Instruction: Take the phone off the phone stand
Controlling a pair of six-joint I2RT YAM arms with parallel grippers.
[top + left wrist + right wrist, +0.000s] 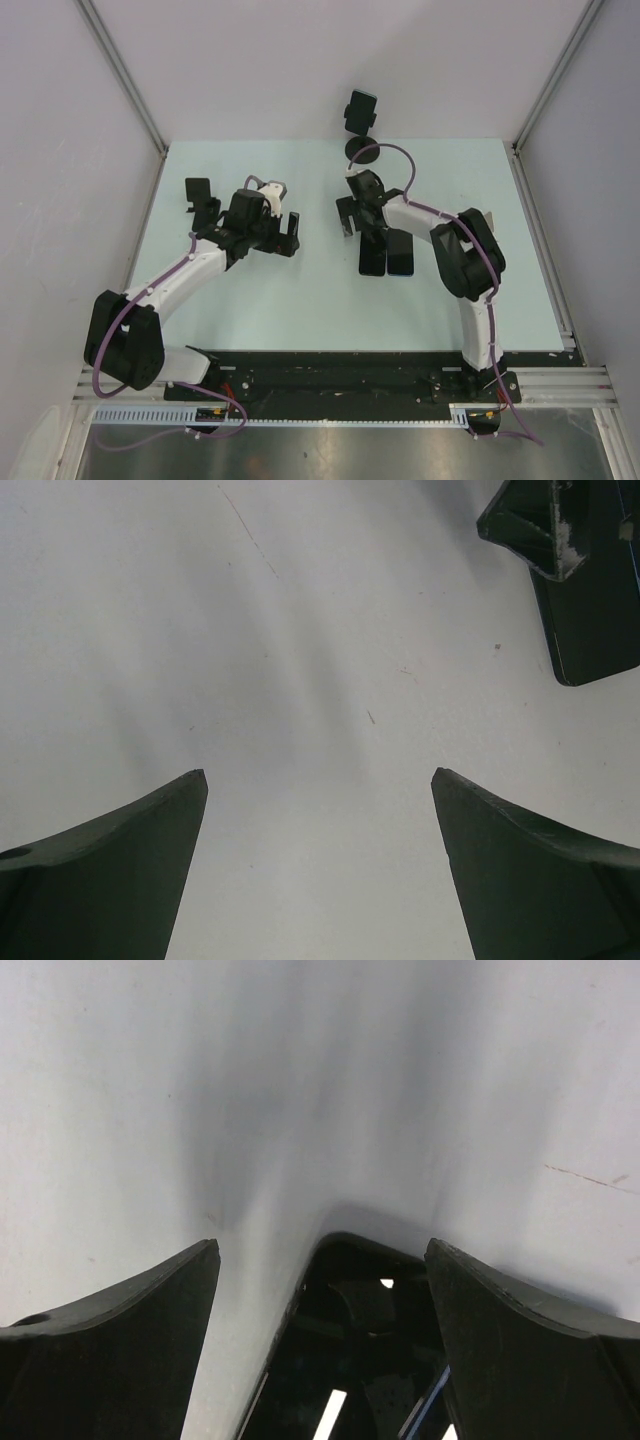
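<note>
Right wrist view: the phone (360,1360) runs off the bottom edge, just one rounded end showing. From above, my right arm (425,218) covers part of it. The phone stand (361,112) is too small to read its cradle. Left wrist view, top right: a cropped dark shape (590,590), can't tell what.

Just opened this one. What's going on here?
Neither arm holds anything. The right gripper hangs open low over the table, with a dark phone lying flat just beneath it, well apart from the phone stand at the far edge. The left gripper is wide open over bare table to the left. I can't tell whether the removal is done, as the stand's cradle is too small to read clearly.
</note>
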